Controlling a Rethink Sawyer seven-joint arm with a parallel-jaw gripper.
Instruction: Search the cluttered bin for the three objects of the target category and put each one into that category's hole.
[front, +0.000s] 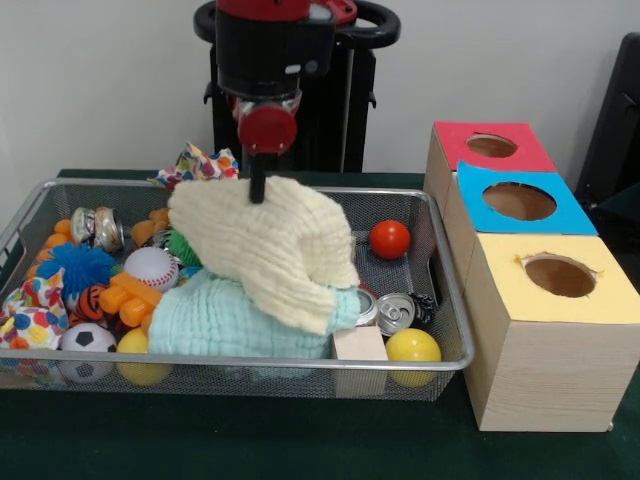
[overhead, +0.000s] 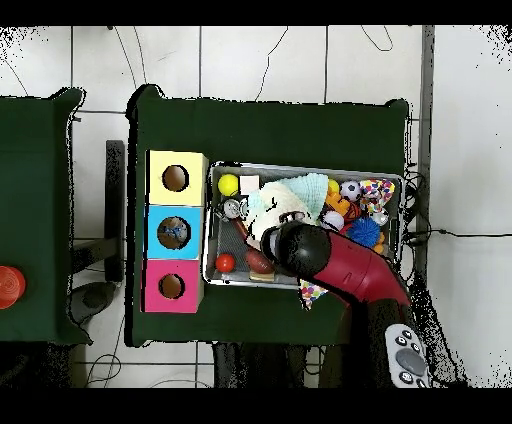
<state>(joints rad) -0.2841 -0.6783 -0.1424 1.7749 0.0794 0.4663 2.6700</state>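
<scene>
The gripper (front: 258, 190) hangs over the middle of a wire-mesh bin (front: 452, 300) with a cream cloth (front: 270, 245) pinched at its top edge; the black tip is buried in the fabric, so the fingers read as closed on it, though how far they are parted cannot be seen. The cream cloth is soft, waffled muslin, draping in loose folds with a corner falling to the right. Beneath it lies a mint cloth (front: 225, 320) of the same crinkled weave, bunched into a low mound against the bin's front wall. Around them sits hard, small clutter: a glossy red ball (front: 390, 239) toward the back right, a yellow ball (front: 413, 347) at the front right corner, a plain wooden block (front: 359, 344) just beside it, and a shiny metal can (front: 395, 313) lying end-on behind these. On the left are a stitched baseball (front: 150, 266), a spiky blue ball (front: 78, 266), a soccer ball (front: 87, 340) and chunky orange plastic pieces (front: 127, 297). Right of the bin stand three wood-grain boxes, each with a round hole in a coloured top: red (front: 490, 146), blue (front: 520, 200), yellow (front: 560, 276).
</scene>
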